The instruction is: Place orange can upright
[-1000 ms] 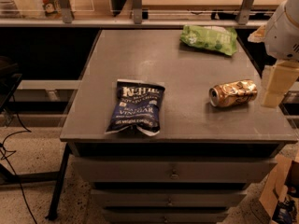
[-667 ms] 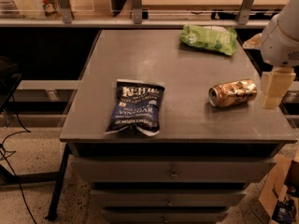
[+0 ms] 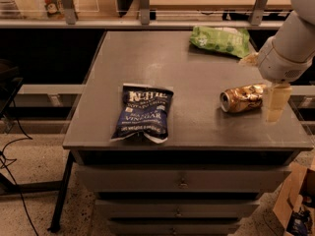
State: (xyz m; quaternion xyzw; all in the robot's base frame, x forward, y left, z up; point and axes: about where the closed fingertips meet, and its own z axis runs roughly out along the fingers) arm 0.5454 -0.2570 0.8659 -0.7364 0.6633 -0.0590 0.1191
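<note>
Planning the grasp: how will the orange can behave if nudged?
Lying on its side, the orange can will probably roll. Its shiny metal may be slippery. The end effector hangs by its bottom end.

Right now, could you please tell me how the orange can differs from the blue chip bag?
The orange can is shiny copper metal; the blue chip bag is dark with white lettering. The can is smaller than the bag. The can lies on its side beside the gripper, at the right; the bag lies flat near the front, away from it. Both rest on the grey table.
</note>
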